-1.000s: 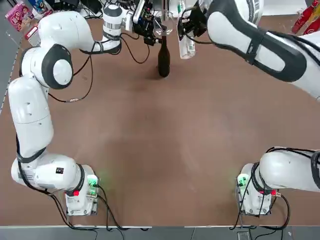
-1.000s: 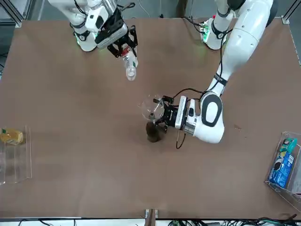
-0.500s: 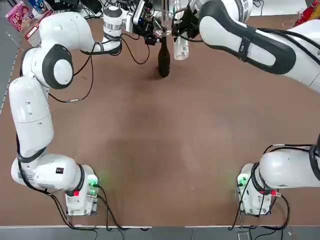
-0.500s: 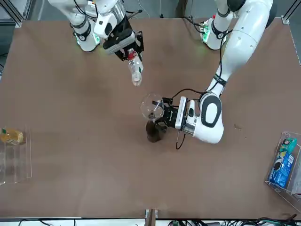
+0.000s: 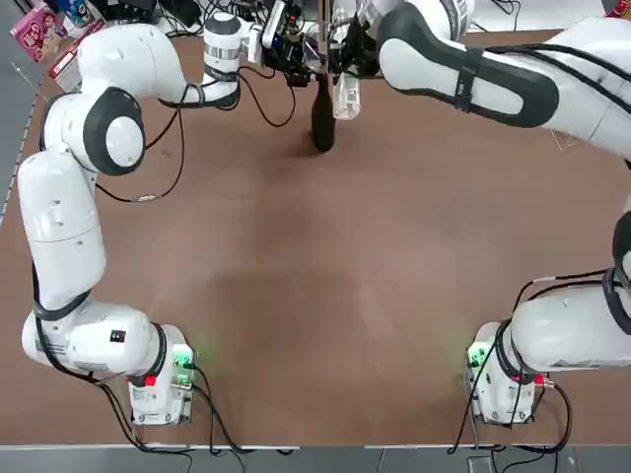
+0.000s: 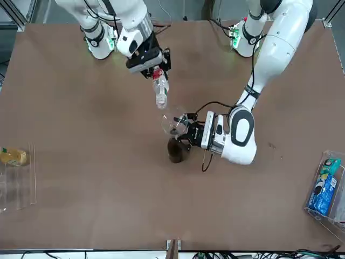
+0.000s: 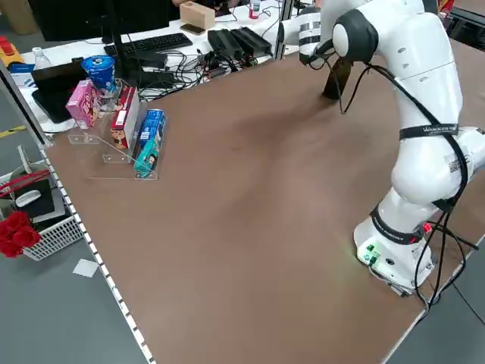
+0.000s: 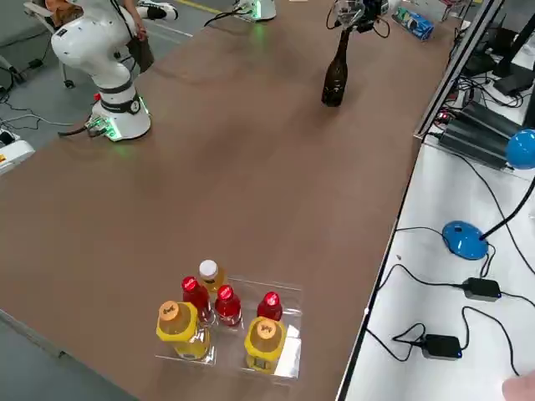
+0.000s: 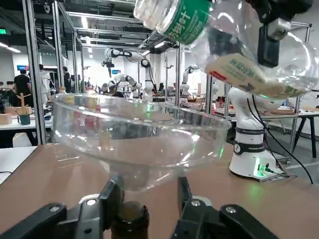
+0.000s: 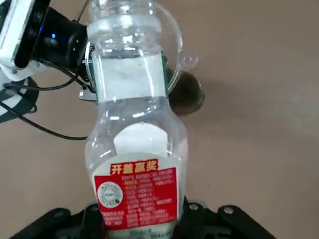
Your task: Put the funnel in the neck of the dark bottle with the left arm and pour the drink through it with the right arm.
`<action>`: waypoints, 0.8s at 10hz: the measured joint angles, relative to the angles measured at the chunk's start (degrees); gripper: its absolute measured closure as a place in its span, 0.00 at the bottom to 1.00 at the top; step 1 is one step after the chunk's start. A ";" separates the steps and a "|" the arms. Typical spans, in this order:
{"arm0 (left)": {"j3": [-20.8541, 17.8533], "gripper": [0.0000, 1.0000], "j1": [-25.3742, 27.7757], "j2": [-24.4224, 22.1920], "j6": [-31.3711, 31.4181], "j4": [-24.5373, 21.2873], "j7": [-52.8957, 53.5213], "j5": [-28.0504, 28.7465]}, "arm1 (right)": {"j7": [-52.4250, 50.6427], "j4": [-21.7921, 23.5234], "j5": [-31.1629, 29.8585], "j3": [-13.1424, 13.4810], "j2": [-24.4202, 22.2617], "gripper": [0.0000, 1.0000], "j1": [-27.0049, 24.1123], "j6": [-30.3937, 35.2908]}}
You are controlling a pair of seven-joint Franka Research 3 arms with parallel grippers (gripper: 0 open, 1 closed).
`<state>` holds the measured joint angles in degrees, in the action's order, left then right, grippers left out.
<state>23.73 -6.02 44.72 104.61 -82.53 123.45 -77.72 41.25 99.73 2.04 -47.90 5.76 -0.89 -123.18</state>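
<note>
Sitting in the neck of the dark bottle [image 6: 175,150], the funnel [image 6: 173,123] has its spout between the left gripper's [image 6: 186,131] fingers, which are still closing on it; the right gripper [image 6: 154,66], clamped on the drink [image 6: 161,91], tilts it mouth-down just above the funnel's rim.

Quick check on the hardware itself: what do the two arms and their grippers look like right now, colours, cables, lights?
Both are white jointed arms with dark grey joint bands. The left arm and the right arm stand on bases lit green with a red spot, black cables trailing off. A loose black cable runs along the left forearm. The left gripper and right gripper are black, with two fingers each.
</note>
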 joint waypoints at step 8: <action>0.00 0.53 0.08 0.16 -0.08 0.01 0.00 -0.40 | 8.69 -3.46 -1.32 -2.01 5.73 0.58 1.60 3.04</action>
<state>23.73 -5.95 44.88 104.53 -82.51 123.45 -78.11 49.94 96.27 0.72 -49.90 11.49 0.71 -120.14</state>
